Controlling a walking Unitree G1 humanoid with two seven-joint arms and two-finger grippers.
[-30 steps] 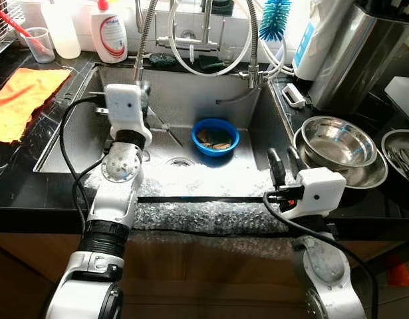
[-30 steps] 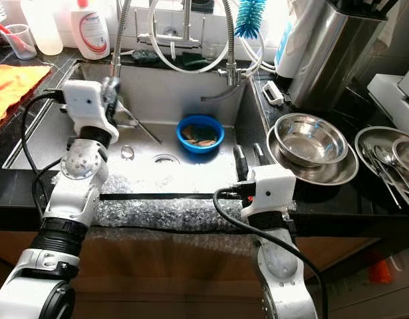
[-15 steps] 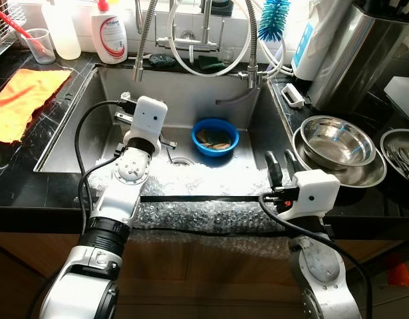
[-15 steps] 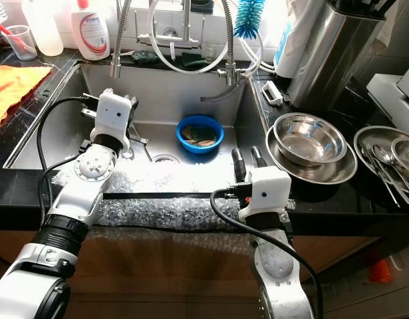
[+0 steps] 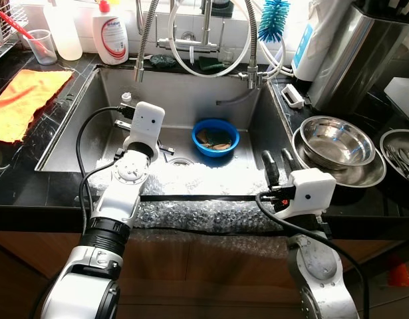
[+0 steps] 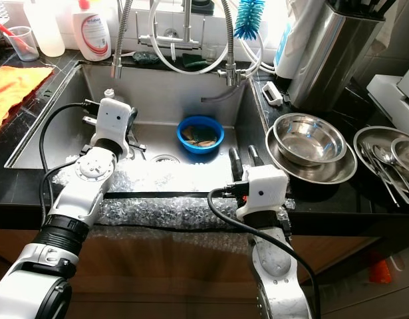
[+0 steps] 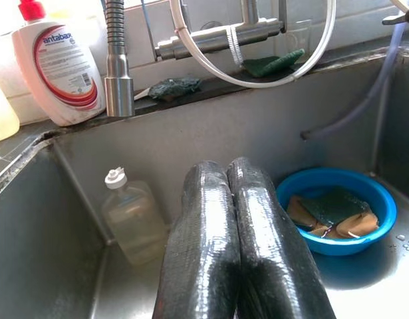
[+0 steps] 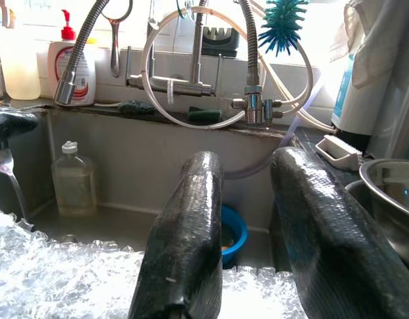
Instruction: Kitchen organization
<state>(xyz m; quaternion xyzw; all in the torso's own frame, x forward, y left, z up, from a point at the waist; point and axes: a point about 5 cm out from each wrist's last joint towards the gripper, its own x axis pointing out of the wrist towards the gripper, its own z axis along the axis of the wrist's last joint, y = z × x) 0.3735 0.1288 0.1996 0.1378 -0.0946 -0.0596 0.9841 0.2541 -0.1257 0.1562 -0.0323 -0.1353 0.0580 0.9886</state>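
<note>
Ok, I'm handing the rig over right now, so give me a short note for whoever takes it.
Left gripper: shut, holding a fork, low inside the sink.
Right gripper: open, empty, at the sink's front right edge.
In the sink: blue bowl holding sponges, clear bottle against the back left wall, bubble wrap over the front.
Steel bowls stacked on the right counter.
Fork gripped; sink items not yet cleared.

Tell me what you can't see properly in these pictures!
- What lies in the round blue plastic bowl: too small in the eye views; brownish and green bits in the left wrist view.
- Small clear plastic bottle in the steel sink: contents unclear.
- Left gripper: its shut fingers hide the sink floor behind.
</note>
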